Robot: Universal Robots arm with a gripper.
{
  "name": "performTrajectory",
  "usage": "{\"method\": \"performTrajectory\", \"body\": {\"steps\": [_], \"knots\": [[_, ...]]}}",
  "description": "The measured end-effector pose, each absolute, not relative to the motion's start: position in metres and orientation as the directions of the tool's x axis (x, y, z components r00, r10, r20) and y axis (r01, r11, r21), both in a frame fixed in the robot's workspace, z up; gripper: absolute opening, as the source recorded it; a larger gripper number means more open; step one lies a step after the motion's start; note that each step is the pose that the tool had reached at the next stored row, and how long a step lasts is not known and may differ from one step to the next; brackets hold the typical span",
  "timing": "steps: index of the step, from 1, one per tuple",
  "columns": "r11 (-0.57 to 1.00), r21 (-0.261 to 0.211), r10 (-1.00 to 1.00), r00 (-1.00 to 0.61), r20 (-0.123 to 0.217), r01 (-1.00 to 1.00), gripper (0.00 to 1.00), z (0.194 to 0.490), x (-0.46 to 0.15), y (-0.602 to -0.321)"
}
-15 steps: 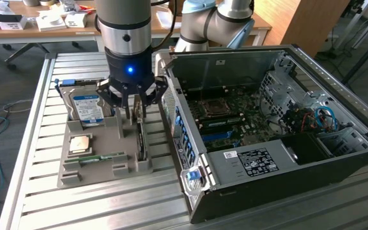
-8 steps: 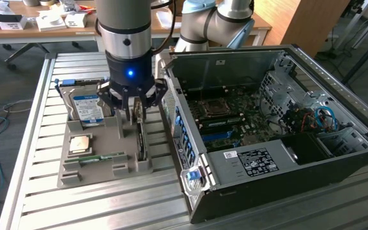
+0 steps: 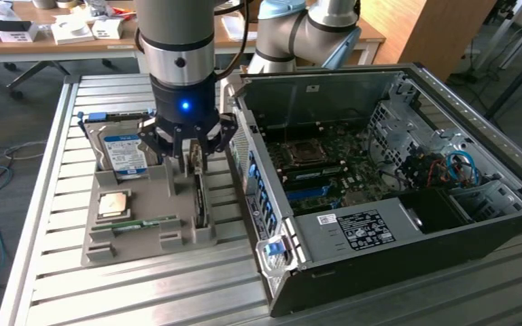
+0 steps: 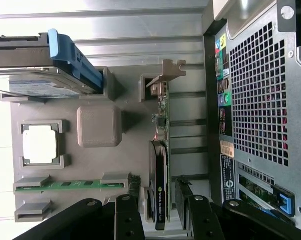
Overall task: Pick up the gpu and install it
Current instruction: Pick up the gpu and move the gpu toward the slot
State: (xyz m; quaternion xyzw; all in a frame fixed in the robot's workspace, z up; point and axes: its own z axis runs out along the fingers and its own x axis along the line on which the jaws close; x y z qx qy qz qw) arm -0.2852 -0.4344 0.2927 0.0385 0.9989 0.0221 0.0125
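The gpu [image 3: 200,199] stands on edge in a slot of the grey parts holder [image 3: 157,239], beside the open computer case [image 3: 478,204]. In the wrist view the gpu [image 4: 160,150] shows its green board edge, black fan housing and silver end bracket [image 4: 166,70]. My gripper [image 3: 193,157] hangs straight above the card's black fan housing. The gripper [image 4: 158,189] is open, with one of its fingers [image 4: 134,187] on each side of the card and a gap on both sides. Nothing is held.
A hard drive [image 3: 123,153] with a blue-white label stands in the holder's back slot. A processor [image 3: 116,204] and a memory stick [image 3: 138,224] lie in other pockets. The case's motherboard [image 3: 334,163] is exposed, and its rear panel [image 4: 260,100] stands close beside the card.
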Motion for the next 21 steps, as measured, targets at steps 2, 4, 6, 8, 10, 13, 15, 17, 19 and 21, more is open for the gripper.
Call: {"method": "performTrajectory", "body": {"steps": [2, 4, 6, 8, 10, 13, 15, 17, 19, 21], "knots": [[0.996, 0.045, 0.077, -0.997, -0.023, 0.076, 0.42, 0.2926, -0.2852, -0.4351], [0.996, 0.045, 0.077, -0.997, -0.023, 0.076, 0.42, 0.2927, -0.2852, -0.4361], [0.996, 0.045, 0.077, -0.997, -0.023, 0.076, 0.42, 0.2927, -0.2852, -0.4373], [0.996, 0.045, 0.077, -0.997, -0.023, 0.076, 0.42, 0.2927, -0.2851, -0.4385], [0.996, 0.045, 0.077, -0.997, -0.023, 0.076, 0.42, 0.2927, -0.2851, -0.4396], [0.996, 0.045, 0.077, -0.997, -0.023, 0.076, 0.42, 0.2927, -0.2852, -0.4408], [0.996, 0.045, 0.077, -0.997, -0.023, 0.076, 0.42, 0.2927, -0.2851, -0.4417], [0.996, 0.045, 0.077, -0.997, -0.023, 0.076, 0.42, 0.2927, -0.2852, -0.4429], [0.996, 0.045, 0.077, -0.997, -0.023, 0.076, 0.42, 0.2927, -0.2852, -0.4433], [0.996, 0.045, 0.077, -0.997, -0.023, 0.076, 0.42, 0.2927, -0.2852, -0.4433]]}}
